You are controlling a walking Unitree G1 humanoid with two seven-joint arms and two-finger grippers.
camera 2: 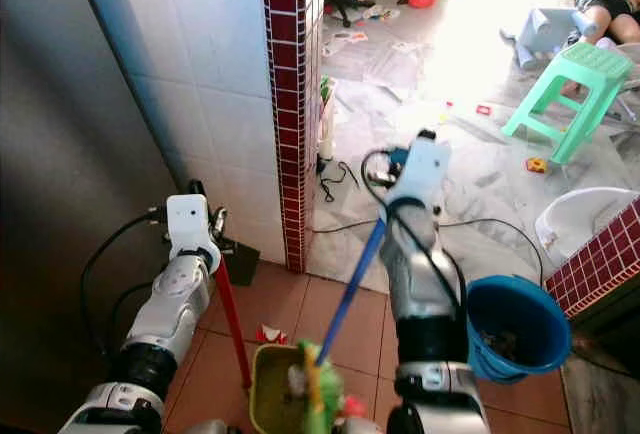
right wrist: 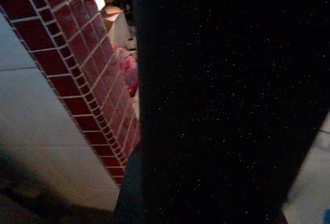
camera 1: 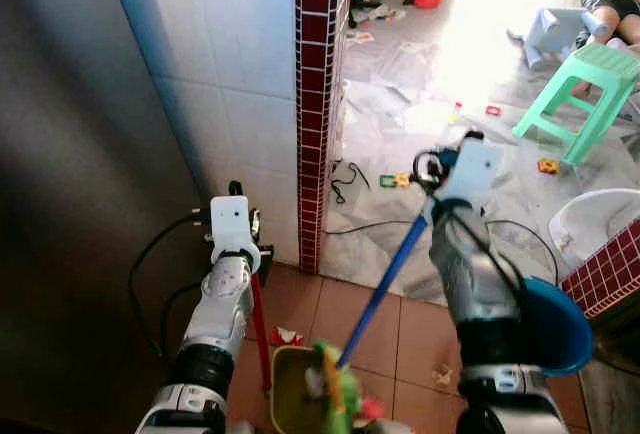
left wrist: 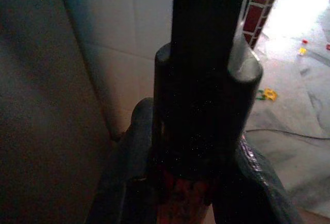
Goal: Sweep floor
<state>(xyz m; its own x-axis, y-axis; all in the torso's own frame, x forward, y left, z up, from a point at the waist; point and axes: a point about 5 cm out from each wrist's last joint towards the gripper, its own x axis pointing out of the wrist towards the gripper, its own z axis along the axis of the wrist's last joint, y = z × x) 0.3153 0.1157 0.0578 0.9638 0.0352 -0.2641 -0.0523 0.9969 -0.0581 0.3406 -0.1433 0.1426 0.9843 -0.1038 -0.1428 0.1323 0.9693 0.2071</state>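
**Nearest, at the robot's feet**
- Dustpan (camera 1: 292, 386): yellow-green, standing on the brown floor tiles (camera 1: 330, 309), mouth up, with its red handle (camera 1: 260, 329) rising to the left arm.
- Broom head (camera 1: 335, 384): green and yellow bristles, at or just over the dustpan's rim. Whether it touches cannot be told.
- Loose scraps: a red-and-white piece (camera 1: 286, 336) just beyond the dustpan and a pale one (camera 1: 441, 376) to the right on the tiles.

**Middle**
- Left end effector (camera 1: 257, 252): closed around the top of the red handle, with dark fingers (left wrist: 242, 74) clamped either side of it in the left wrist view.
- Right end effector (camera 1: 432, 167): at the upper end of the blue broomstick (camera 1: 385, 279), evidently carrying it. Finger position cannot be told, as the right wrist view is mostly dark.
- Blue bucket (camera 2: 515, 326): by the right forearm, contents unclear.

**Far**
- White tiled wall with a red-tile corner edge (camera 1: 318, 104).
- Beyond the corner lies a pale floor strewn with plastic sheet, cables and small bright toys, with a green stool (camera 1: 585, 94) and a person lying at the far right.

**Handling note (judgement)**
- Step in hand: drawing litter into the pan.
- Keep the dustpan's lip flat on the tile and steady under the left arm.
- Work the broom in short strokes toward it, beginning from beyond the red-and-white scrap.
- The long stick gives the right arm poor leverage, so light pressure should stop debris flicking past.
- Keep the stick clear of the wall corner and the bucket.
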